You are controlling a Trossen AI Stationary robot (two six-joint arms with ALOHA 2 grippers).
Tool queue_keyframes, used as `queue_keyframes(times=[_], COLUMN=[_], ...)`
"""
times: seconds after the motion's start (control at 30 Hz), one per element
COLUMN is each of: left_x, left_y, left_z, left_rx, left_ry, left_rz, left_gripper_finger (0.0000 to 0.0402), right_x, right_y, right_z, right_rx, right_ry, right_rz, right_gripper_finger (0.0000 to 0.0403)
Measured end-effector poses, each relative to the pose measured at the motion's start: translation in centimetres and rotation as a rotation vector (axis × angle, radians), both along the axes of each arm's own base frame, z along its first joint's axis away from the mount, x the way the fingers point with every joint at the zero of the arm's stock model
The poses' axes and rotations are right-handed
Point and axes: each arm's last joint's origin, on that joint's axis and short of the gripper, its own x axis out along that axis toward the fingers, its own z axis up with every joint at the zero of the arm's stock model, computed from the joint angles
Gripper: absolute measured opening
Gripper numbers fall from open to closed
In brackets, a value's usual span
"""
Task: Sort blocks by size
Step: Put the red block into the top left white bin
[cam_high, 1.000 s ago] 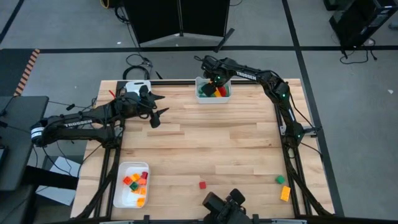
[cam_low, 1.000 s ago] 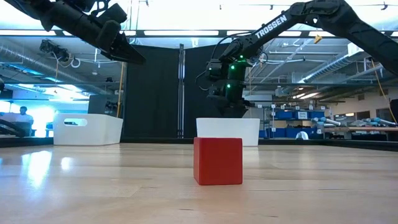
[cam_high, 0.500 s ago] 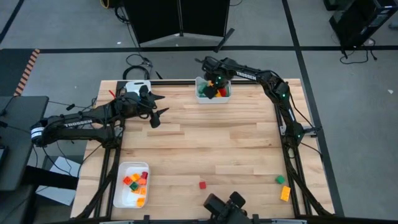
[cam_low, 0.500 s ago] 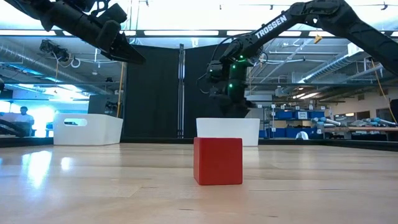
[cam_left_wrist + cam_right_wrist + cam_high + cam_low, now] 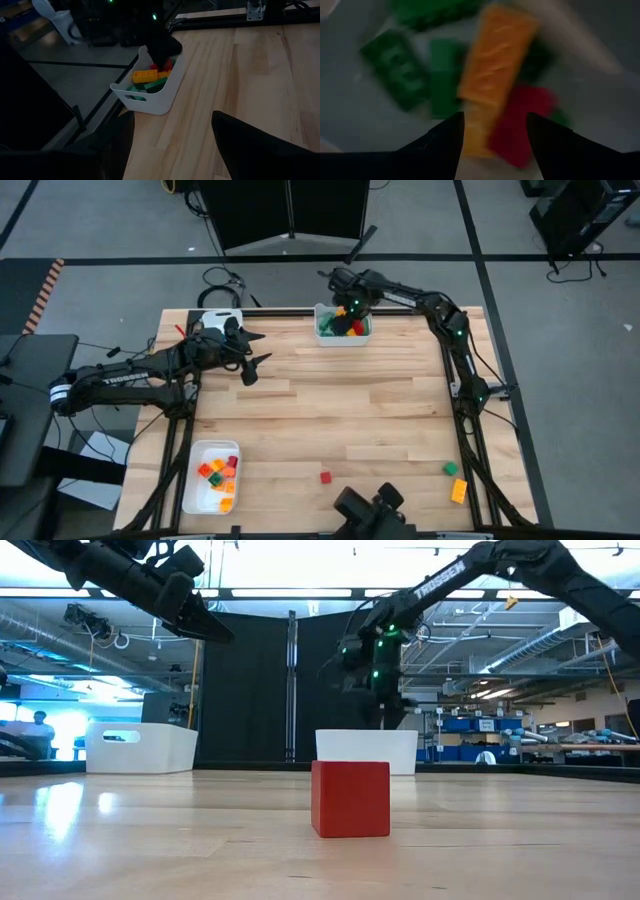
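One red block (image 5: pixel 350 799) stood nearest, alone; further, the left gripper (image 5: pixel 258 348) hung spread and empty; farthest, the right gripper (image 5: pixel 347 318), parted over the back tray (image 5: pixel 341 339) of blocks (image 5: pixel 146 76), held nothing.

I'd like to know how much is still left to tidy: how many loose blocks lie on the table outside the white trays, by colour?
red block: 1
green block: 1
orange block: 1
Total: 3
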Motion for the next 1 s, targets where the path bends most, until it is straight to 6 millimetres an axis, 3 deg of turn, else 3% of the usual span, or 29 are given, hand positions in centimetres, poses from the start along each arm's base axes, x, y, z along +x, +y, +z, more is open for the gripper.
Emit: queue_keyframes(times=[0.2,0.43,0.67,1.0], left_x=[0.0,0.0,0.0,0.0], left_y=[0.0,0.0,0.0,0.0], left_z=[0.0,0.0,0.0,0.0], left_rx=[0.0,0.0,0.0,0.0], left_ry=[-0.001,-0.001,-0.001,-0.002], left_rz=[0.0,0.0,0.0,0.0], left_gripper_finger=[0.0275,0.0275,0.0275,0.0275], right_x=[-1.6,-3.4,-6.1,-10.4], right_y=[0.7,4.1,7.2,11.7], right_z=[5.8,11.8,12.5,9.9], right_rx=[-0.187,-0.258,-0.243,-0.183], right_ry=[-0.042,-0.153,-0.166,-0.217], right_rz=[-0.02,0.007,-0.012,-0.215], right_gripper_finger=[0.0227,0.0226,0.0225,0.0225])
